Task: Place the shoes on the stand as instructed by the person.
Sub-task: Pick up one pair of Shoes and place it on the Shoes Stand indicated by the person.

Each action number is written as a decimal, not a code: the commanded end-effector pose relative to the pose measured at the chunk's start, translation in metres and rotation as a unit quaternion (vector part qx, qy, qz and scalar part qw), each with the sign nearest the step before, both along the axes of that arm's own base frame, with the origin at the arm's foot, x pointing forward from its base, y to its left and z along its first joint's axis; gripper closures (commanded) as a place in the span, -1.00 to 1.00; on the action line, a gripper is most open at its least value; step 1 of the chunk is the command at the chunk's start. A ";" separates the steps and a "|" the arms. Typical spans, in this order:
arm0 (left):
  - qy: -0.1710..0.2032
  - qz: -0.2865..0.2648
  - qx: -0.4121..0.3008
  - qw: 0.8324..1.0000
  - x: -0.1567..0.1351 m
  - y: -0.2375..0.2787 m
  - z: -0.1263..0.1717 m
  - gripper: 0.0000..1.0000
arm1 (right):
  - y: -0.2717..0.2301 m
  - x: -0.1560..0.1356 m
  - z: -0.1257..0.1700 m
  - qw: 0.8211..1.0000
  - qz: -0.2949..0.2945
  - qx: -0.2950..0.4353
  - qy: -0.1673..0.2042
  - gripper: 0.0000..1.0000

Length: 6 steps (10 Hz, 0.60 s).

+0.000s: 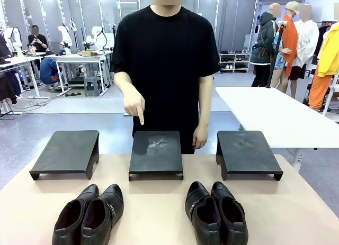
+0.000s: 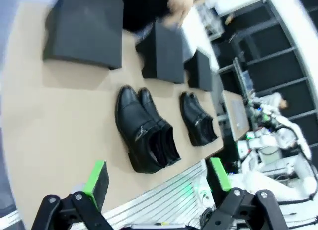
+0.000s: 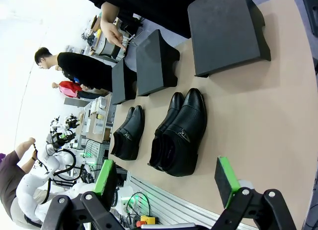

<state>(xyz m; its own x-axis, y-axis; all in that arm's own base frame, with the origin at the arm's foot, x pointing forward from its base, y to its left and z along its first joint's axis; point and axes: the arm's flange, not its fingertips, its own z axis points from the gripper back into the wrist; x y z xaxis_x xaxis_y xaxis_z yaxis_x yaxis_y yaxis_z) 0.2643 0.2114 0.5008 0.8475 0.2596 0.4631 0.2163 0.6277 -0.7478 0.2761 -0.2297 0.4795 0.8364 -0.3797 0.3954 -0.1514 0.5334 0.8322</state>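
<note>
Two pairs of glossy black shoes stand near the table's front edge: the left pair (image 1: 90,214) (image 2: 143,129) (image 3: 128,133) and the right pair (image 1: 216,213) (image 2: 198,118) (image 3: 180,134). Behind them sit three black stands, left (image 1: 66,151), middle (image 1: 156,151) and right (image 1: 246,151). The person (image 1: 167,60) in a black T-shirt points a finger (image 1: 140,118) down at the middle stand's far left corner. High above the near table edge, my left gripper (image 2: 158,174) is open and holds nothing. My right gripper (image 3: 166,178) is likewise open, high above the near table edge.
The tan table (image 1: 153,213) has bare room between the two pairs and at both sides. The person's other hand (image 1: 200,137) hangs by the middle stand's right corner. A white table (image 1: 275,112) stands off to the back right, with other people farther off.
</note>
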 end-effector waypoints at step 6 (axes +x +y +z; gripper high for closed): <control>0.095 -0.061 0.180 0.977 0.021 -0.233 0.027 -1.00 | -0.001 0.000 0.001 1.000 0.001 0.002 -0.008 -1.00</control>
<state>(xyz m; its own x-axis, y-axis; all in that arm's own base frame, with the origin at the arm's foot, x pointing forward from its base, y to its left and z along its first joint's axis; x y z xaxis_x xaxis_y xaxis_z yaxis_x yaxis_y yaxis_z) 0.2858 0.0098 0.5381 0.9343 -0.0115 0.3562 0.2225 0.7994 -0.5580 0.2766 -0.2292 0.4795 0.8375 -0.3782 0.3943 -0.1500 0.5348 0.8316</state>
